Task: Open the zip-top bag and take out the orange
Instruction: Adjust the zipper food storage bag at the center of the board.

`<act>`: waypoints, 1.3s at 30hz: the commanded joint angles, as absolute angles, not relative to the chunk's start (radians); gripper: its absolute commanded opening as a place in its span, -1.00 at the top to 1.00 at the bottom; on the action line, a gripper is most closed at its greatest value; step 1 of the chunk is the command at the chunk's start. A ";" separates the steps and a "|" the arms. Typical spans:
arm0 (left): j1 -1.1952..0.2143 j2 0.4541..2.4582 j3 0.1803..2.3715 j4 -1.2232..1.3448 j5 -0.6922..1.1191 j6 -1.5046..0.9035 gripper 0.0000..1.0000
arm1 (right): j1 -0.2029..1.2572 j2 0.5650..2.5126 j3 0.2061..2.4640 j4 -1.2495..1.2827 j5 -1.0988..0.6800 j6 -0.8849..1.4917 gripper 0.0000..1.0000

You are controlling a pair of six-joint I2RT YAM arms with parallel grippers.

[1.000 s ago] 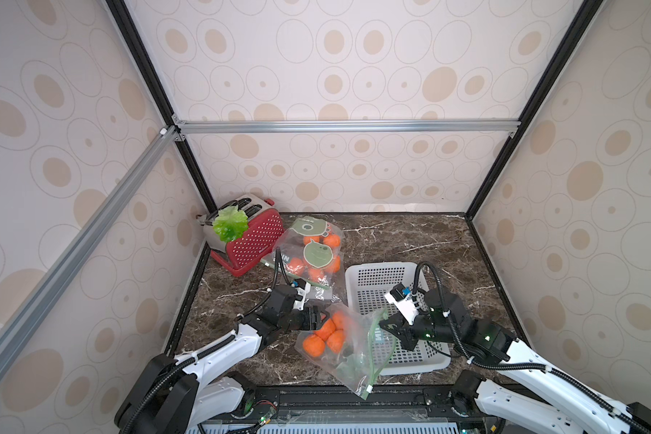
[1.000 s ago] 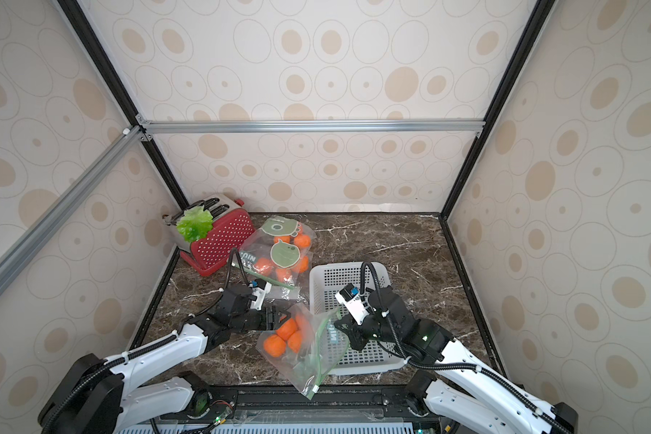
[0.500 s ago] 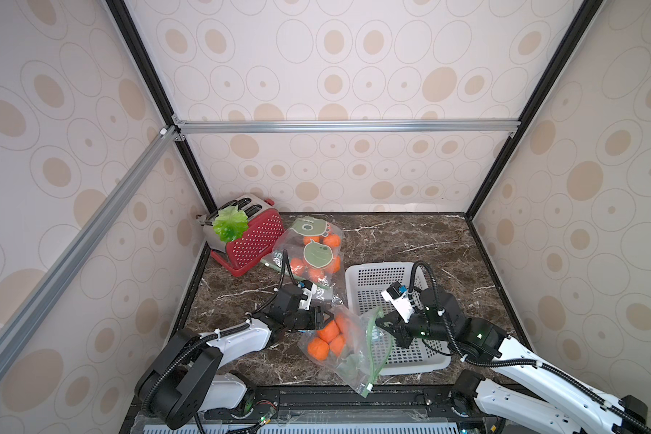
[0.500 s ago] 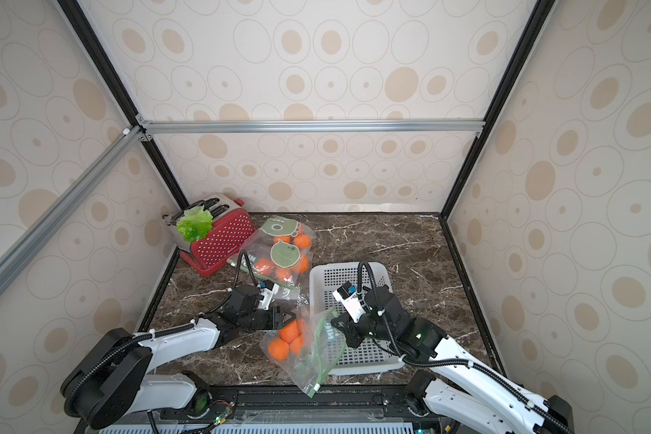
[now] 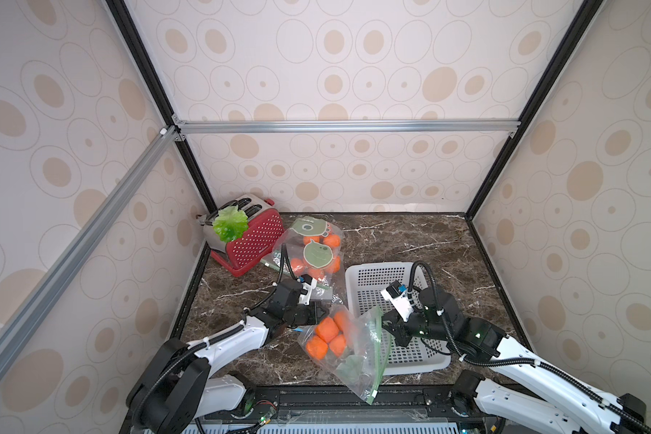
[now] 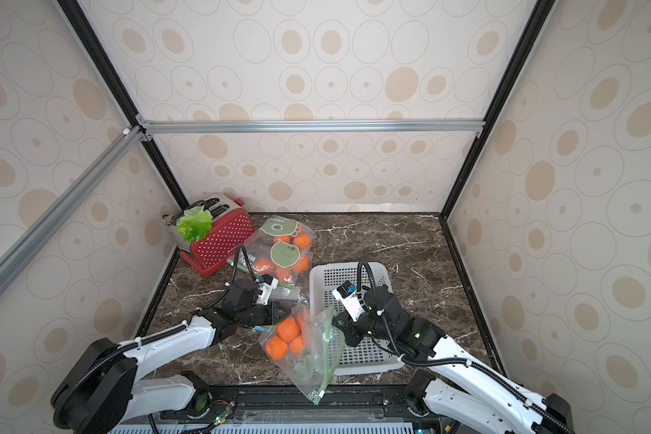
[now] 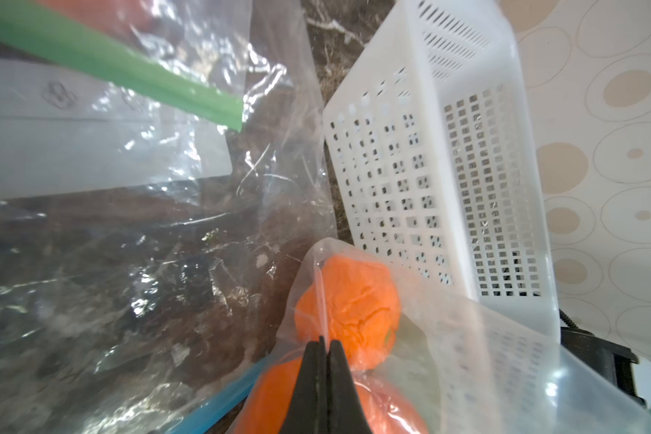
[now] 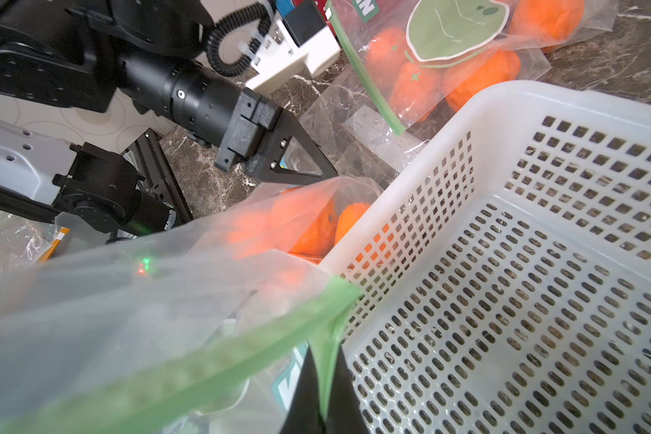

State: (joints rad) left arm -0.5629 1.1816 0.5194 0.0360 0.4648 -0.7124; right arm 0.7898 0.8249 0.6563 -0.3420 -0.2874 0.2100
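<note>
A clear zip-top bag [image 5: 354, 353] [image 6: 312, 357] hangs at the table's front middle, stretched between both grippers. Several oranges [image 5: 326, 330] [image 6: 288, 330] sit in its left part. My left gripper [image 5: 322, 312] [image 6: 284, 311] is shut on the bag's clear plastic edge; in the left wrist view the black jaws [image 7: 326, 344] pinch that thin fold right in front of an orange [image 7: 354, 315]. My right gripper [image 5: 387, 326] [image 6: 342, 326] is shut on the bag's green zip strip [image 8: 241, 345]; in the right wrist view the gripper [image 8: 324, 355] holds the strip's end over the basket.
A white perforated basket [image 5: 376, 274] [image 6: 339, 272] stands right of the bag, under my right gripper. Behind lies a second bag of oranges with green stickers [image 5: 312, 248]. A red toaster [image 5: 254, 240] with a lettuce leaf [image 5: 230, 223] is at the back left. An empty clear bag [image 5: 326, 295] lies beneath my left gripper.
My left gripper reached to the bag's left edge and closed on the plastic. The right gripper kept its hold on the green strip; the bag shifted slightly.
</note>
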 commanded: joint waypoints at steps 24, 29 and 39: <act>-0.450 0.797 0.488 -0.488 -0.172 -0.687 1.00 | 0.787 1.085 0.772 -0.265 -0.074 0.160 -0.25; -0.449 0.809 0.482 -0.468 -0.184 -0.671 1.00 | 0.785 0.984 0.772 -0.342 -0.107 0.116 -0.26; -0.444 0.816 0.467 -0.428 -0.159 -0.649 1.00 | 0.786 0.843 0.863 -0.529 -0.293 0.087 0.12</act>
